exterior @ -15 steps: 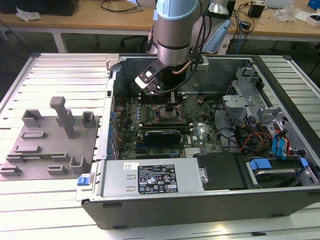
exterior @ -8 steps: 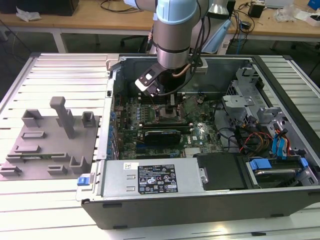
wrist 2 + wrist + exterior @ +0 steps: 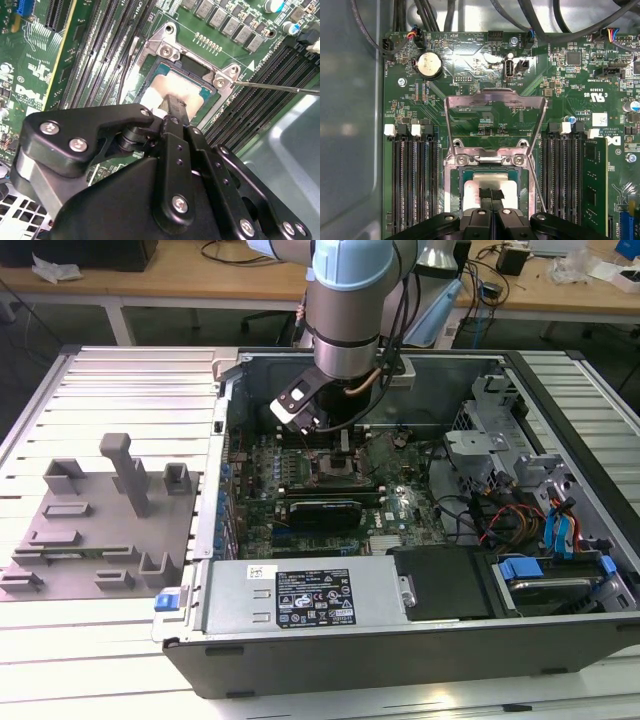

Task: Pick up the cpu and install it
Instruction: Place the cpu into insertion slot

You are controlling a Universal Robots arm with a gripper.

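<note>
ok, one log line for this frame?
gripper: shut, tips over cpu centre | cpu: lying in socket | load plate: raised open

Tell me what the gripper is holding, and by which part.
Nothing seems gripped: the gripper, fingertips shut, touches the top face of the cpu, which lies flat in the socket.

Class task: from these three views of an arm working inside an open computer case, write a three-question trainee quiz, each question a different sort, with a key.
1. True or false: the cpu lies inside the socket frame on the motherboard.
2. Multiple choice: the socket's metal load plate is A) closed over the cpu, B) swung open, C) removed from the board.
3. Fill in: the tool hangs directly above the ____.
Key: 1 true; 2 B; 3 cpu.
</note>
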